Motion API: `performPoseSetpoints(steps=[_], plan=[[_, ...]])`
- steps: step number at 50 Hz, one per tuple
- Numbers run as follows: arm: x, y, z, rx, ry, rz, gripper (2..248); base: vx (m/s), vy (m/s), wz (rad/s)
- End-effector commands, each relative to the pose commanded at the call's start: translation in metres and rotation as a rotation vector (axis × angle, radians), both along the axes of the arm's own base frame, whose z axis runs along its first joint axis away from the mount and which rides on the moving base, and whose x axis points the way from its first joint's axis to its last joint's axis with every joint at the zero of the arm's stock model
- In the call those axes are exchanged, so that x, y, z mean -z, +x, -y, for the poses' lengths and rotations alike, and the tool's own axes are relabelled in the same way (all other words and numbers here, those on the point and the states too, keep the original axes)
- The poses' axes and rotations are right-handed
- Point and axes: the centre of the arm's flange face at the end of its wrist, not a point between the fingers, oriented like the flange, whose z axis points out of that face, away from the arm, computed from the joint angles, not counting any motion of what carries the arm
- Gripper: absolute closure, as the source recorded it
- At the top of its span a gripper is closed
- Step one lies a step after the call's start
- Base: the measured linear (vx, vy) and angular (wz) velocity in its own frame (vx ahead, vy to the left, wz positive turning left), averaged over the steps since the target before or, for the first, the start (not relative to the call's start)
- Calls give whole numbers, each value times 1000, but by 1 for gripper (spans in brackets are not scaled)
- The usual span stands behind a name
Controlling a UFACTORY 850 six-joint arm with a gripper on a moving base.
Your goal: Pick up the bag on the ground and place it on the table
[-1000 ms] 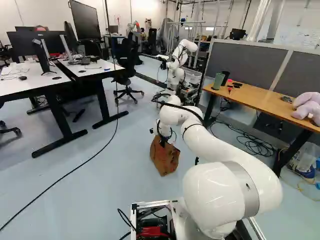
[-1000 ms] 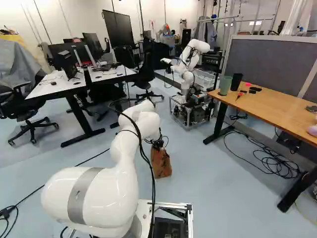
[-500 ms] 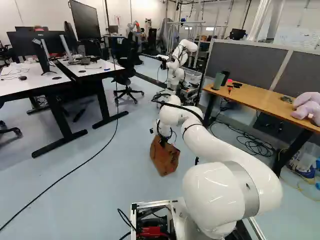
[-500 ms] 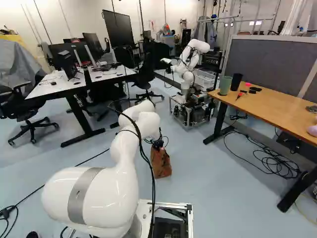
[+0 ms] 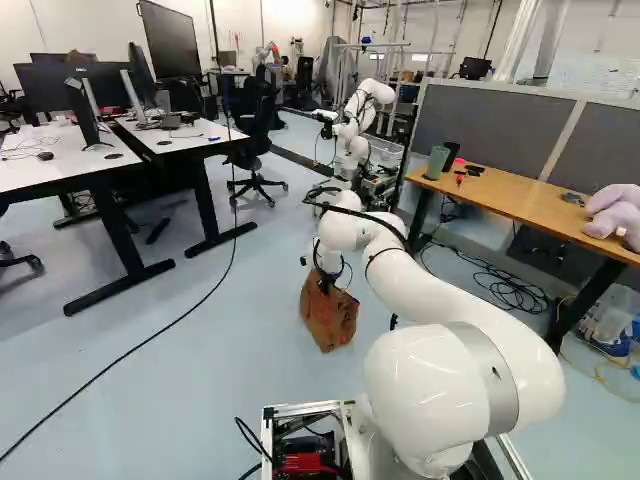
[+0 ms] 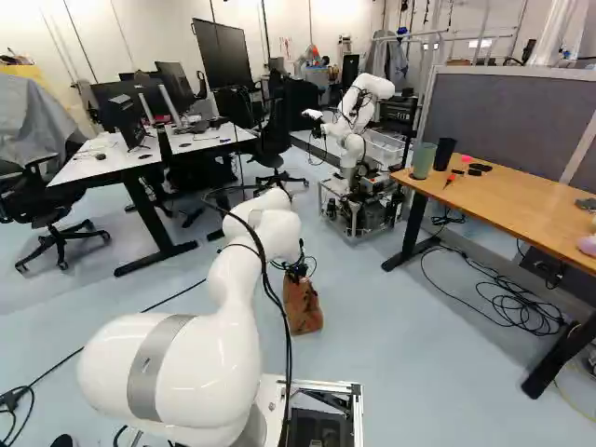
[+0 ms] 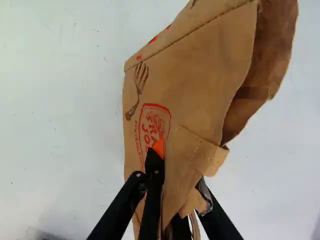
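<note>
I read the gripper [image 5: 324, 284] at the upper part of the bag [image 5: 330, 318]. In the wrist view, its fingers [image 7: 154, 185] pinch the bag's folded paper from two sides; an orange pad [image 7: 158, 147] shows against the printed face. Bag material: brown, creased paper with a straight seam, a wavy open edge and a short flap. I cannot tell whether its lower edge touches the floor [image 6: 400, 372]. Smooth, pale floor spans between bag and table [image 6: 521, 200]; the table's straight wooden edge lies right of the bag in both base views. Beyond the bag stands another robot [image 6: 358, 140].
</note>
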Motion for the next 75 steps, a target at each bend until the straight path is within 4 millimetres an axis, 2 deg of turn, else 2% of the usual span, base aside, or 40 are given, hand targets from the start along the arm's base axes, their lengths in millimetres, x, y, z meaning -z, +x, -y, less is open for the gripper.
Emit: performPoseSetpoints(steps=[13,75], plan=[[-10,1,0,27,10,-2,229,0,0,0],[-102,0,-3,172,60,-40,229,0,0,0]])
